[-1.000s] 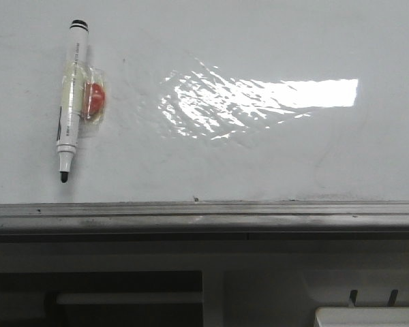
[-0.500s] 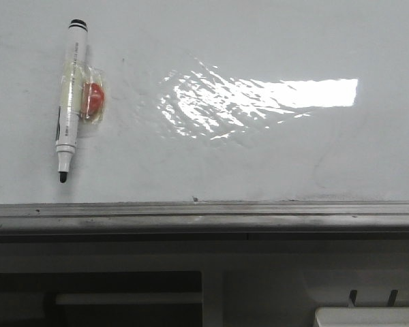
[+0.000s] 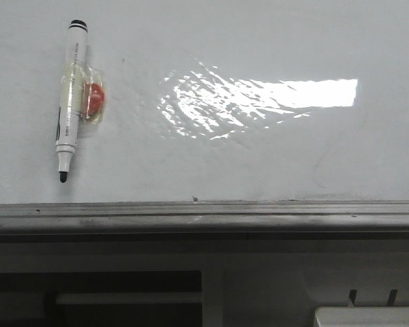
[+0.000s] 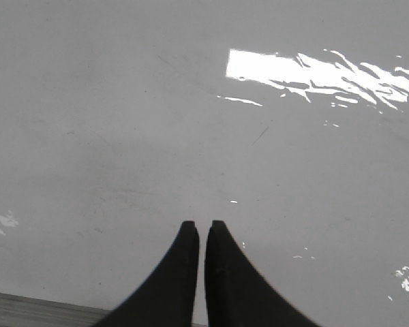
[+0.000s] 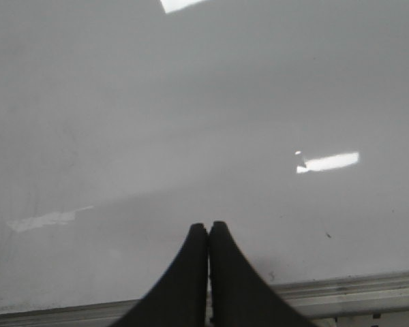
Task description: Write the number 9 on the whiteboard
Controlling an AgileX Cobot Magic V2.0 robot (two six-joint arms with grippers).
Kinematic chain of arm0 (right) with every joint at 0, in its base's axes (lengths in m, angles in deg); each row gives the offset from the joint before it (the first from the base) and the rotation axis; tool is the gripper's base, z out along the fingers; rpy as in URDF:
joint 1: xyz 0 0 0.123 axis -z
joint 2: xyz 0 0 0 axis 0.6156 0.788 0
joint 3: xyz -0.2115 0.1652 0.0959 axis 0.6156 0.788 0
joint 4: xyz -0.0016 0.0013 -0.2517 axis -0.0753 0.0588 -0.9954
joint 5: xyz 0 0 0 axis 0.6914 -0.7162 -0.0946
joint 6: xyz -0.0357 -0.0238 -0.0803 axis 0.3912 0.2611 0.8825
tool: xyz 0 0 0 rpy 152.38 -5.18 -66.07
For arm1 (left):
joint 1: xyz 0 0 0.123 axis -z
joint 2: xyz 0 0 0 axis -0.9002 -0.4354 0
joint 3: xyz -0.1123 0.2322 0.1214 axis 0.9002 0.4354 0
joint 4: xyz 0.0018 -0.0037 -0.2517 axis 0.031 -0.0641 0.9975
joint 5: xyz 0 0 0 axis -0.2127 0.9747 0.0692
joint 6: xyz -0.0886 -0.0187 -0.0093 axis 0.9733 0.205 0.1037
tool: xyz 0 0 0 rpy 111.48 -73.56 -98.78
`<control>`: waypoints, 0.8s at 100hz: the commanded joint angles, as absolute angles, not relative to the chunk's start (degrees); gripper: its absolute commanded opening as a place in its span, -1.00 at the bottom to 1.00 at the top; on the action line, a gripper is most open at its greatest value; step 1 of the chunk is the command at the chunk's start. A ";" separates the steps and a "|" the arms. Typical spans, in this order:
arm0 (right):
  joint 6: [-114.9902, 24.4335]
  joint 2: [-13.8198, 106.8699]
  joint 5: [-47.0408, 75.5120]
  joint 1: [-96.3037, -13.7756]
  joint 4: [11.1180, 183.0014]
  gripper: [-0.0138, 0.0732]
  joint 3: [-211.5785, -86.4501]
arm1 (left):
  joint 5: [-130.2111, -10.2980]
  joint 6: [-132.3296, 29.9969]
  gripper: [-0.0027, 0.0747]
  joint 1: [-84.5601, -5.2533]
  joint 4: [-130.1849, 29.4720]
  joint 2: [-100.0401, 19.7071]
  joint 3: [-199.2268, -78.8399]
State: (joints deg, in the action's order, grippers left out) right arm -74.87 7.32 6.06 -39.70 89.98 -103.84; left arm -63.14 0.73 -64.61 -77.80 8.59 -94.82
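The whiteboard (image 3: 259, 157) fills the upper two thirds of the front view, its grey metal frame edge (image 3: 204, 212) running straight across from left to right. No drawn 9 shows on it in any view. A bright glare patch (image 3: 259, 102) sits right of centre.

At the upper left of the front view a white marker pen (image 3: 71, 99) lies on the whiteboard, long axis nearly vertical in the frame, black end cap towards the top, bare black tip towards the frame edge. A small red piece under clear tape (image 3: 93, 100) touches its right side.

Only the front view shows the marker pen; neither of my arms appears there.

My left tool (image 4: 199, 226) hovers over bare whiteboard, its black fingers a thin slit apart, holding nothing. My right tool (image 5: 208, 227) has its fingers pressed together, empty, with the frame edge along the bottom of that view.
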 commanded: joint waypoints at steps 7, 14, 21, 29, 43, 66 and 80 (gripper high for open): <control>-74.40 8.87 8.75 -39.35 89.41 -0.84 -106.05 | -70.11 1.03 -0.40 -64.70 -77.95 7.43 -96.86; -74.40 8.87 9.27 -39.35 89.41 -0.84 -106.05 | -70.49 1.03 -0.06 -64.70 -77.95 7.43 -96.53; -74.40 8.87 9.66 -39.35 89.41 -0.84 -106.05 | -71.08 1.03 0.13 -64.70 -77.95 7.34 -96.05; -74.40 8.87 9.56 -39.35 89.41 -0.84 -106.05 | -72.61 1.03 0.13 -64.70 -75.89 7.34 -95.75; -74.40 8.87 9.56 -39.35 89.41 -0.84 -106.05 | -76.37 0.20 0.10 -64.59 -75.82 6.65 -95.56; -74.40 8.87 9.44 -39.35 89.41 -0.84 -106.05 | -76.92 -0.30 0.10 -59.23 -69.56 2.41 -95.56; -74.40 8.87 8.80 -39.35 89.41 -0.84 -106.05 | -78.14 -7.60 0.10 -51.74 -69.66 -1.78 -95.56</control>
